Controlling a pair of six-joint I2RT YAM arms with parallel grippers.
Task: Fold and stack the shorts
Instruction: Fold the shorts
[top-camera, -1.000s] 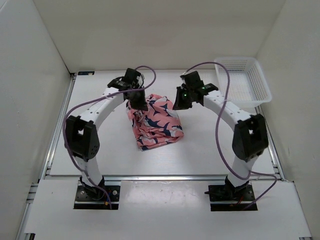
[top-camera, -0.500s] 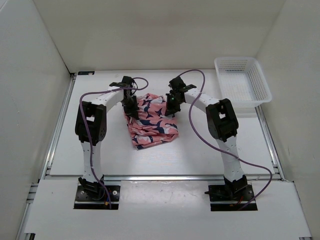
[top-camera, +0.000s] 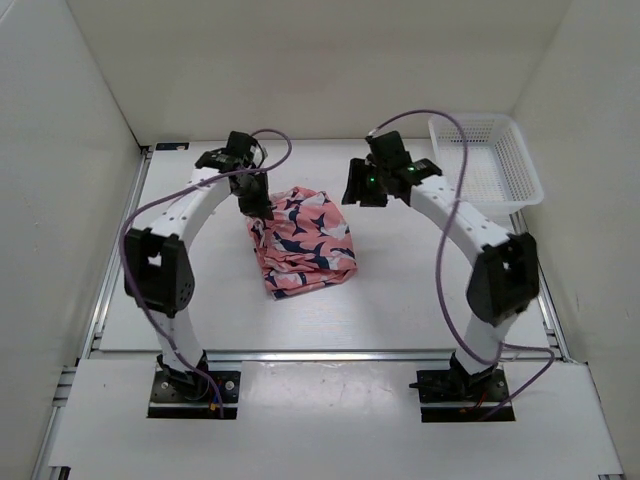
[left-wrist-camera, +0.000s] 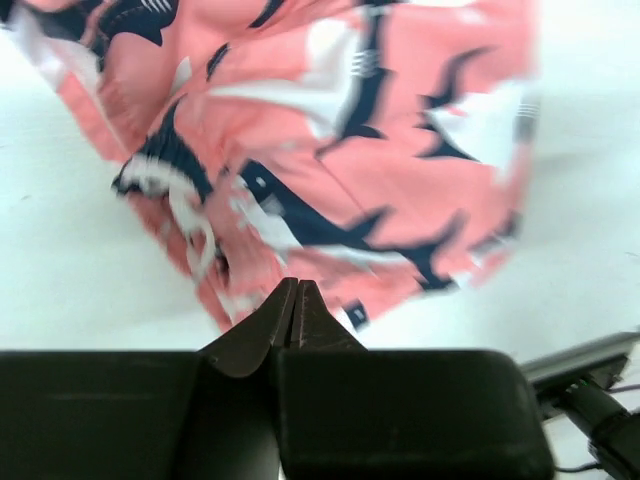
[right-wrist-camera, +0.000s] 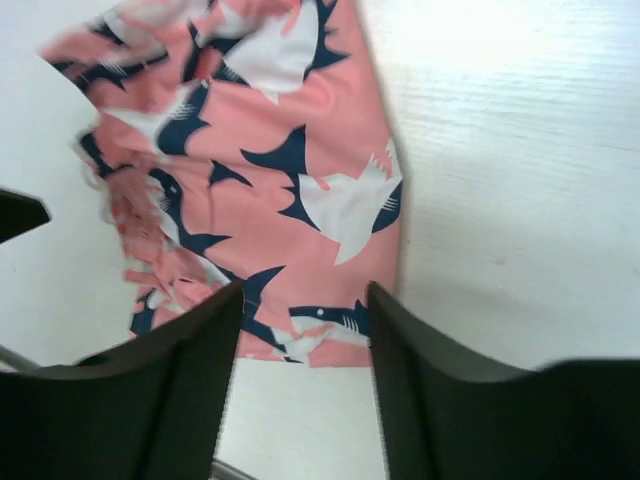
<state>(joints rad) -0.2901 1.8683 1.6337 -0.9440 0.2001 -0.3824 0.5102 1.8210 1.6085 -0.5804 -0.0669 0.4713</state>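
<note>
There is one pair of shorts (top-camera: 303, 240). It lies in a loose, bunched heap on the table (top-camera: 420, 290), well to the left of the basket (top-camera: 470, 120) and a bit nearer the arms than the basket is.

The shorts look soft, thin and light. They will flop and sag when picked up, and they will not break. They may slip out of a weak pinch. I think the best place to grab is an edge or a corner, like the waistband. Each gripper should take one side, so the cloth can be pulled flat.

There are two grippers. The left gripper (left-wrist-camera: 293, 288) is just above the edge of the shorts, on the side away from the basket. Its fingers are pressed together, and I see no cloth between them. The right gripper (right-wrist-camera: 303, 295) hangs between the basket and the shorts. Its fingers are spread wide and hold nothing.

There is one basket.
</note>
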